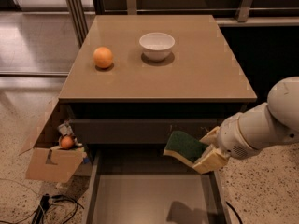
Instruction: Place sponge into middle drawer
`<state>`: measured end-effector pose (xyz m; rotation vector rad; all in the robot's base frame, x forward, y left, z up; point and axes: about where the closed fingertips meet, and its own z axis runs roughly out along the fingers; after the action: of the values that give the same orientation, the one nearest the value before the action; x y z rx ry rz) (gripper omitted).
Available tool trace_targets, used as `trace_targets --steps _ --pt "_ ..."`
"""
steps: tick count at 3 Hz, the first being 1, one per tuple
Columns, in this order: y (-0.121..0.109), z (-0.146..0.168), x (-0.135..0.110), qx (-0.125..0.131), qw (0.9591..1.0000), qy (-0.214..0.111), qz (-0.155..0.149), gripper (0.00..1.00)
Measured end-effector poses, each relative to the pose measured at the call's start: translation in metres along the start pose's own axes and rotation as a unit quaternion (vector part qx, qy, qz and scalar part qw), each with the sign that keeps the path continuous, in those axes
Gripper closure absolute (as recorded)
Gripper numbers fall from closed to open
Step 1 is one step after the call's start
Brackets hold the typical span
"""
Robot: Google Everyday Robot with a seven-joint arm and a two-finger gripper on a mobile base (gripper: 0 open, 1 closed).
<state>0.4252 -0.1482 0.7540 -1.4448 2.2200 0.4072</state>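
The sponge point(183, 146), dark green on top with a yellow layer under it, is held in my gripper point(205, 151), which comes in from the right on a white arm. The gripper is shut on the sponge and holds it in the air above the far right part of the open middle drawer point(149, 195). The drawer is pulled out below the cabinet, with a flat grey-brown floor and dark side walls. The sponge's shadow falls on the drawer floor near the front.
The cabinet top point(205, 73) carries an orange point(103, 57) and a white bowl point(157, 45). A dark drawer front point(131, 130) sits shut above the open drawer. A cardboard box point(51, 160) with small items stands on the floor at the left, with cables point(51, 204) below it.
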Motion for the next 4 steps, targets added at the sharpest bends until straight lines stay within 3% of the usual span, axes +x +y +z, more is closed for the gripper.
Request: trace_targets --steps 1,2,3,4 --pt "0.021 0.043 0.021 -0.011 0.9998 0.015 -0.004 1.0" --pt "0.027 0.097 0.035 -0.003 0.9999 0.016 -0.003 1.0" --pt "0.029 0.107 0.034 -0.007 0.9998 0.017 -0.005 1.0" --pt "0.031 0.177 0.045 -0.011 0.9995 0.03 -0.008 1.0"
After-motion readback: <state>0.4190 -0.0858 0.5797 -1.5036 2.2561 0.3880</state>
